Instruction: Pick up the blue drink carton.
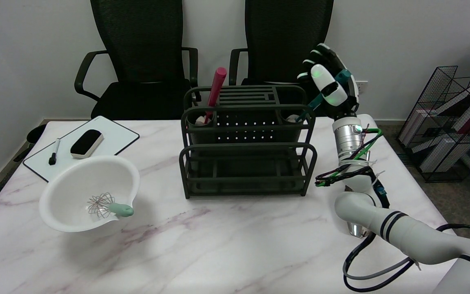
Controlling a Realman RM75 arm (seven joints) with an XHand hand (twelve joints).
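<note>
My right hand [328, 81] is raised at the dark rack's [246, 157] far right corner, half open around a teal-handled utensil [327, 90]; no blue drink carton is visible, presumably light, crushable, best gripped across its sides.

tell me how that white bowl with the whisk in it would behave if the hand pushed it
The white bowl already sits tilted, so it would probably rock or slide easily on the smooth marble table. It looks like light plastic. The whisk leaning at its rim may well shift or fall out.
</note>
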